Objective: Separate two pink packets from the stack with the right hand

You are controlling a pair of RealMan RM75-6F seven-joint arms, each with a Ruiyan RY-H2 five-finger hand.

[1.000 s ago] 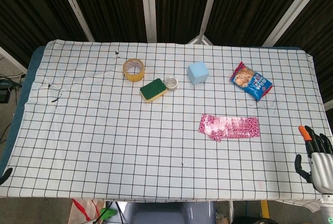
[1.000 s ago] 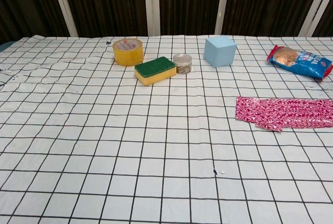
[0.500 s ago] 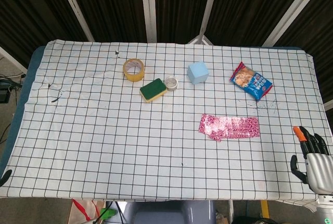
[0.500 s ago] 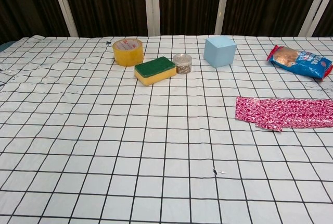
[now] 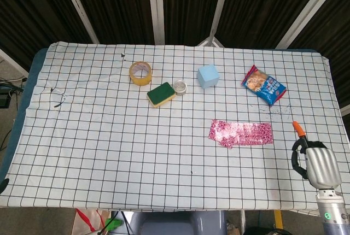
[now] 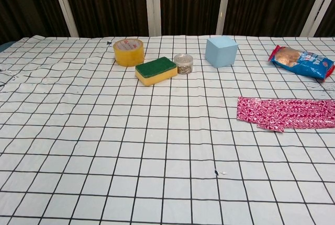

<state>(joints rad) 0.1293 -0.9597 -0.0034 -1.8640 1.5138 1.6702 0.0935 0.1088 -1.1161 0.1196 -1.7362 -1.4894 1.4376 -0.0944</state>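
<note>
Head view: right hand (image 5: pixel 313 161) near pink packets (image 5: pixel 240 132), fingers apart and empty, poised for reaching in to separate two

High head view, low chest view, same table (image 5: pixel 82 136).

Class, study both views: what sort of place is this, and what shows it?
Probably a robot test bench, not a home: a table under a black-grid cloth, unrelated items such as a tape roll and blue cube, and a robotic right hand at the edge.
</note>
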